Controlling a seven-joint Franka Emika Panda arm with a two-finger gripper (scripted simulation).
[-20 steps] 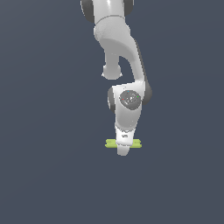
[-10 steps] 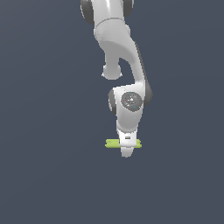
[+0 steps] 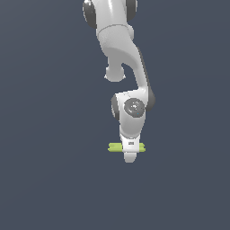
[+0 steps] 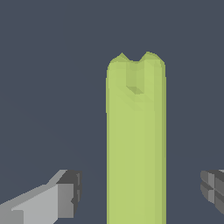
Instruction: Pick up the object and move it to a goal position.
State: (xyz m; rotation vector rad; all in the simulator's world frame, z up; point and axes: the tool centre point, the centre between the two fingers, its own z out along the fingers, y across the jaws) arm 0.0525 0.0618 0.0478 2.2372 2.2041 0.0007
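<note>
The object is a thin lime-green bar lying flat on the dark grey floor. In the exterior view its two ends stick out on either side of my gripper, which points straight down and hides its middle. In the wrist view the bar runs lengthwise between my fingers, with a clear gap to each of them. My gripper is open, straddles the bar, and touches nothing.
A plain dark grey floor fills both views. The white arm comes down from the upper edge of the exterior view. No other objects, no goal marker and no edges show.
My gripper has sunk slightly lower over the bar. The bar has not moved.
</note>
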